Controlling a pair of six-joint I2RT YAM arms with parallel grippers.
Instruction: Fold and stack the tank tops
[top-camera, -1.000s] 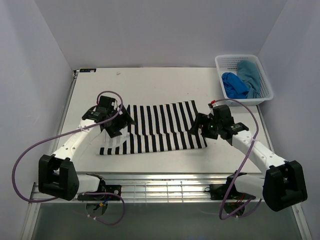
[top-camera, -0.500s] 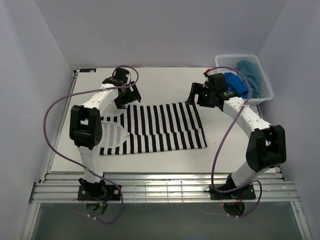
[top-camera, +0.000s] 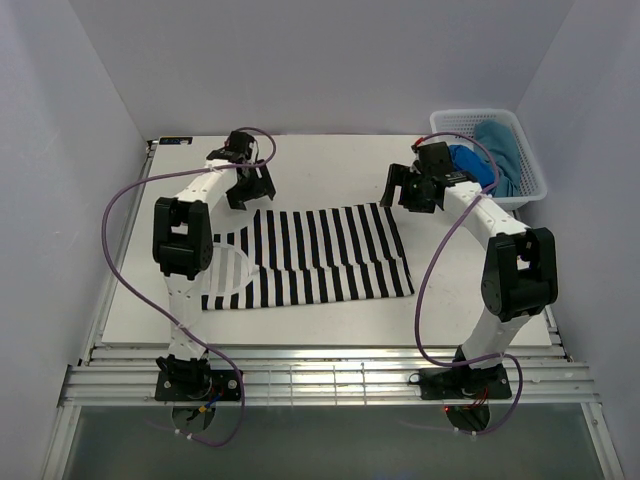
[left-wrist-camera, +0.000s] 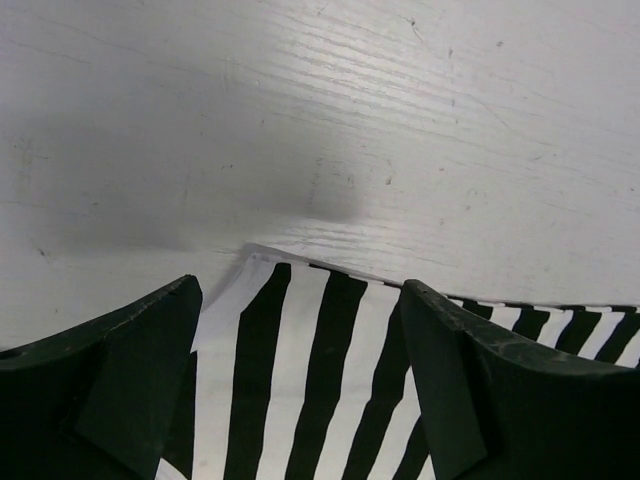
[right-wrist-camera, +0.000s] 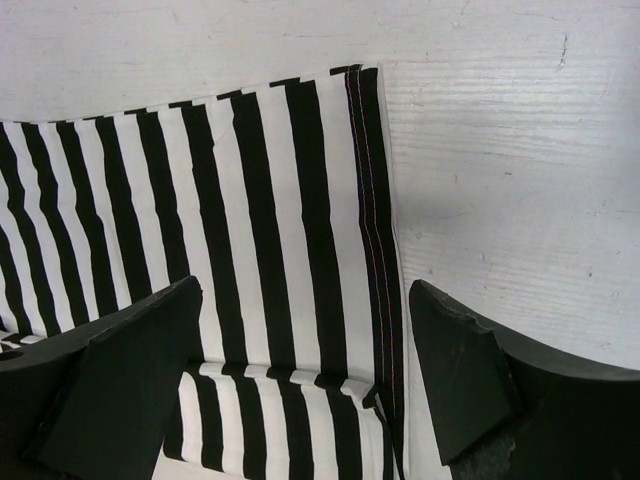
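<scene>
Your left end effector (left-wrist-camera: 300, 290) stands released over the far left corner of the striped top (top-camera: 320, 255). That corner lies flat on the bench (top-camera: 330, 160), just under and between the spread fingers, and nothing is gripped.

The striped top itself lies spread across the middle of the bench. Whether it already has a fold in it, you can't tell from here.

Your right end effector (right-wrist-camera: 305, 290) is also released and empty, above the far right corner, with the hemmed edge running between its fingers.

Far right, the royal blue top (top-camera: 468, 168) and the teal top (top-camera: 500, 145) lie bunched in the basket (top-camera: 470, 112). By my reckoning you're early in the task: nothing is stacked and two tops are untouched.
</scene>
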